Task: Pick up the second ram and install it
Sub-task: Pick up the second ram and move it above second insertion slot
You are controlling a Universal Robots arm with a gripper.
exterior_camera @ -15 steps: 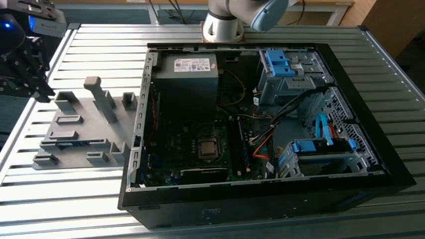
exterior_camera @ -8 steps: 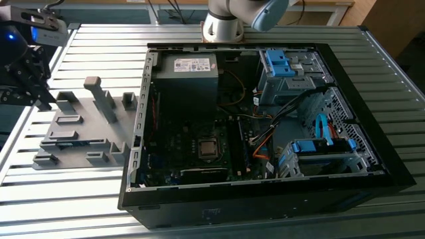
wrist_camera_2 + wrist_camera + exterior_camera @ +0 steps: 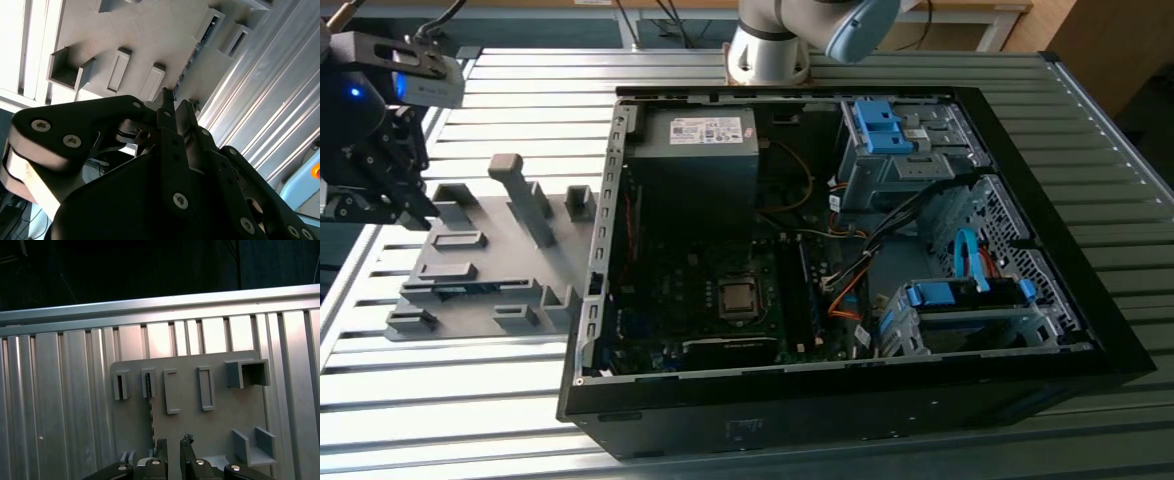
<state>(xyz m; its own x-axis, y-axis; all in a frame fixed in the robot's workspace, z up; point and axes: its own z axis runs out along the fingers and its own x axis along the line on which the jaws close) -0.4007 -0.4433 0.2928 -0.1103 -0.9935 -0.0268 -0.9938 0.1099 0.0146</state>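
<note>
Robot gripper (image 3: 173,442) hovering just above a grey holder tray (image 3: 220,425) on the slatted bench (image 3: 60,390), jaws slightly spread and holding nothing. The second ram (image 3: 149,405) stands on edge in a tray slot, just beside the jaws, not between them. This looks like the pick-up approach; a grasp calls for straddling its thin edge.

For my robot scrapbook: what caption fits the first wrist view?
Gripper poised close to the thin ram stick standing on edge in the grey holder plate.
</note>
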